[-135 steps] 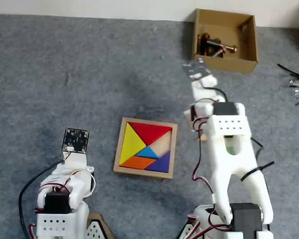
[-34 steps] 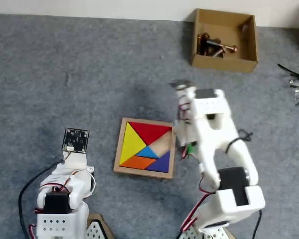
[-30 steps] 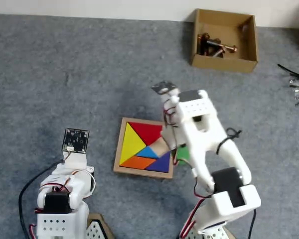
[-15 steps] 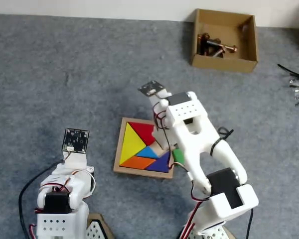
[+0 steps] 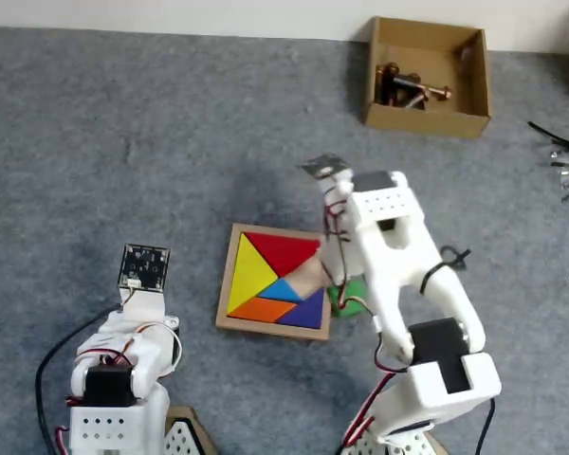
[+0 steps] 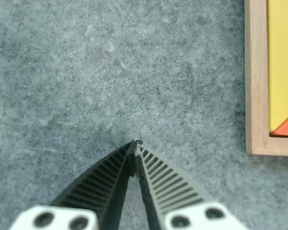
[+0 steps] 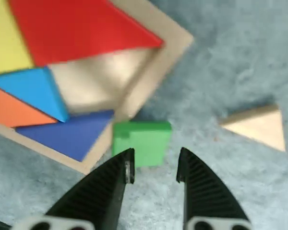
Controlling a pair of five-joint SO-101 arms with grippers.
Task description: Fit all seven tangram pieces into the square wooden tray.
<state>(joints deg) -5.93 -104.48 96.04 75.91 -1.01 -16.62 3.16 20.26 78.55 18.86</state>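
Note:
The square wooden tray [image 5: 226,301] lies mid-table holding a yellow [image 5: 249,270], a red [image 5: 284,251], a blue, an orange and an indigo piece, with a bare slot [image 7: 101,81] near its right side. A green square [image 7: 141,141] rests against the tray's outer rim [image 7: 175,50], on the carpet [image 5: 351,296]. My right gripper [image 7: 155,164] hangs open just short of the green square, holding nothing. A plain wooden triangle [image 7: 257,127] lies on the carpet farther from the tray. My left gripper [image 6: 135,146] is shut and empty over carpet, left of the tray [image 6: 257,96].
A cardboard box [image 5: 425,114] with metal parts stands at the back right. Cables [image 5: 559,152] lie at the right edge. The right arm [image 5: 384,237] stands over the tray's right side. Open grey carpet stretches left and behind the tray.
The right arm came in from near the box, swung left over the tray, then back right. The green square now lies by the tray's right rim.

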